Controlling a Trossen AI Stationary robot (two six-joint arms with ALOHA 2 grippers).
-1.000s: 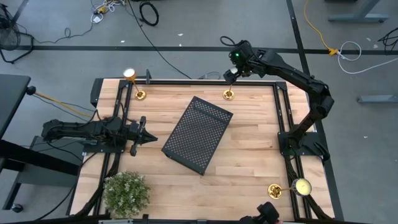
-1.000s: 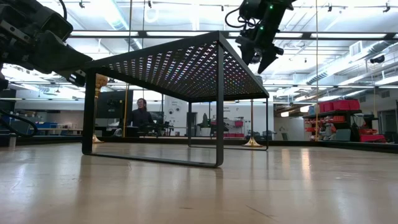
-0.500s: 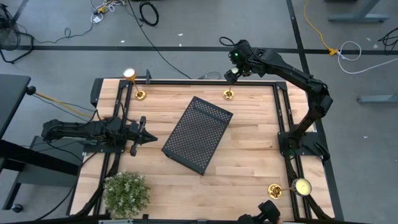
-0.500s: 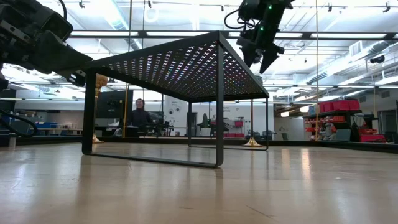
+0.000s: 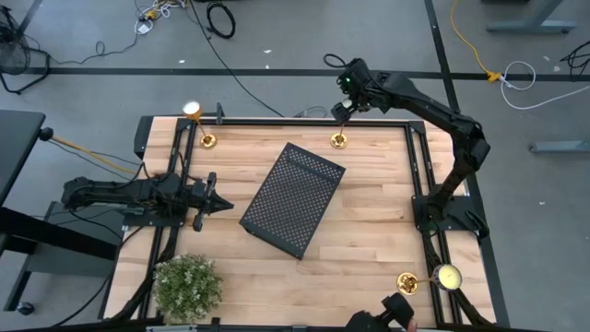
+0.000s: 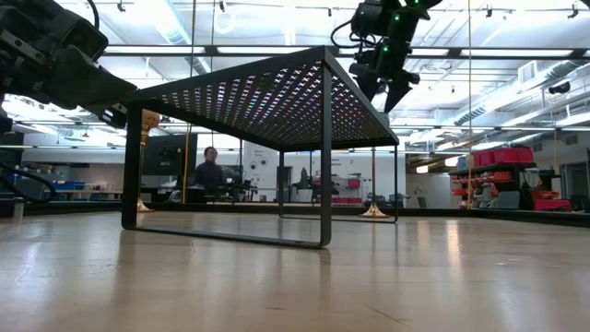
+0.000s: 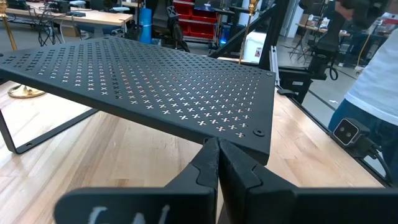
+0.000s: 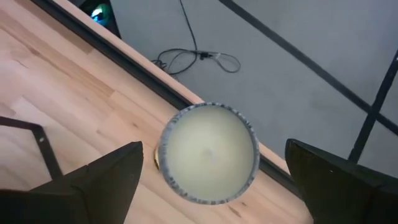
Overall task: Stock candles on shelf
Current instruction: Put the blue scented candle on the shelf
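The black perforated shelf [image 5: 293, 199] stands on its legs at the table's middle. One candle stands at the far edge; its brass base [image 5: 338, 140] shows, and its pale round top [image 8: 208, 152] lies below my right gripper [image 5: 343, 109]. That gripper is open, tipped down, a finger on either side of the top and clear of it. A second candle [image 5: 192, 111] stands at the far left corner, a third [image 5: 448, 275] at the near right corner. My left gripper [image 5: 226, 205] is shut and level, just left of the shelf [image 7: 155, 87].
A bushy green plant [image 5: 187, 286] sits at the near left corner. Black rails [image 5: 417, 175] run along the table's left and right sides. A person [image 6: 208, 171] sits in the room beyond the table, and another [image 7: 379, 74] stands at the near side, right of the middle.
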